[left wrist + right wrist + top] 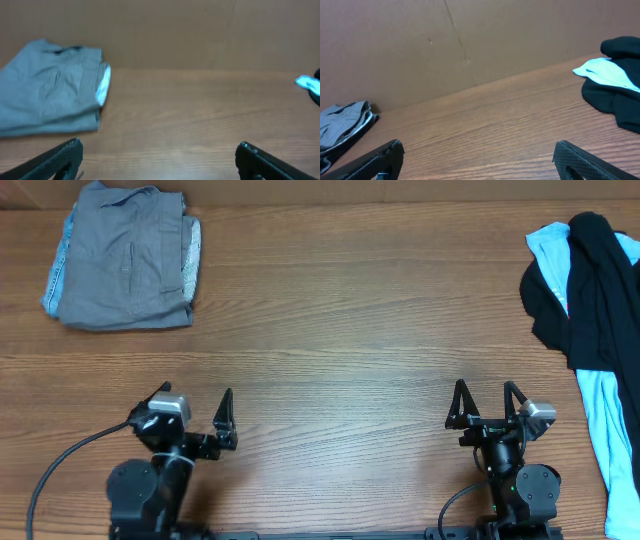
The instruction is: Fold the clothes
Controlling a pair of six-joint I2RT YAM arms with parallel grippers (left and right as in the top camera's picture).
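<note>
Your left gripper [196,394] and right gripper [485,390] both sit at the near edge of the table [340,330], jaws spread wide, holding nothing. The grey shorts [125,260] lie folded in the far left corner. The black garment [590,290] and pale-blue garment [612,420] are heaped together at the right.

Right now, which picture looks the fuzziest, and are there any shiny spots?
Overhead: sharp, evenly lit, the table wood grain crisp, no strong glare. Left wrist: fuzziest; the grey shorts look soft and the left end effector is two sharp dark fingers at the bottom. Right wrist: a bit clearer, grain shows, but the black garment is a dark mass with hardly any detail.
</note>
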